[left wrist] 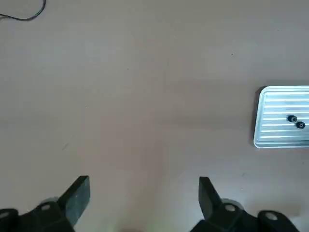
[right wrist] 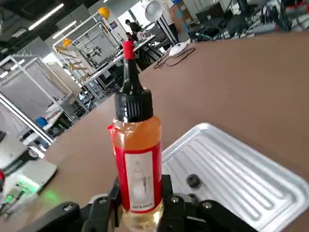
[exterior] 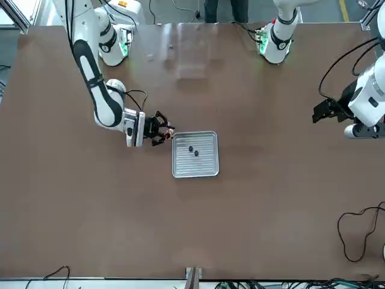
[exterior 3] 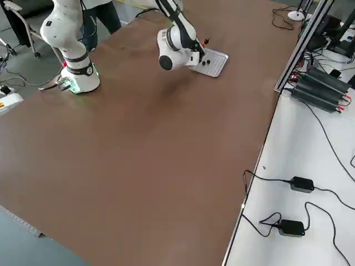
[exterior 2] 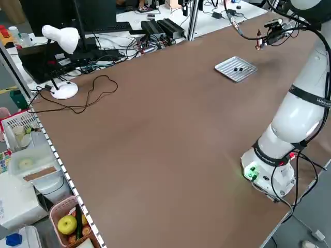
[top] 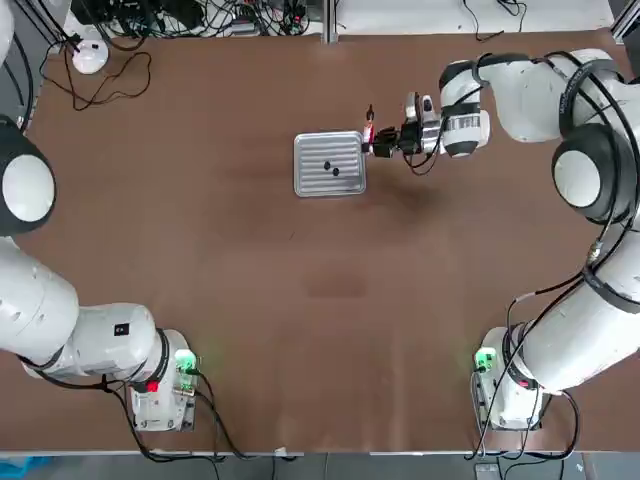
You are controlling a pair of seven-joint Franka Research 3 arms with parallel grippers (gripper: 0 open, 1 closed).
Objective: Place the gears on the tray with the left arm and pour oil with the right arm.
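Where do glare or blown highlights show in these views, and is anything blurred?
Right wrist view: bright streaks on the tray's ribs, background room softer than the oil bottle; front view: pale glare on the far tabletop; left wrist view: dark shadow along one tray edge; top view: green glow at both arm bases.

A white lamp (exterior 2: 61, 37) stands on its round base near the table's corner, with a loose dark cable (exterior 2: 83, 107) curling beside it; a pink basket (exterior 2: 58, 211) holds a yellow-green apple (exterior 2: 67, 225); a blue object (exterior 2: 14, 239) lies near that basket; two black power adapters (exterior 3: 302, 184) rest on the white desk (exterior 3: 269, 213).
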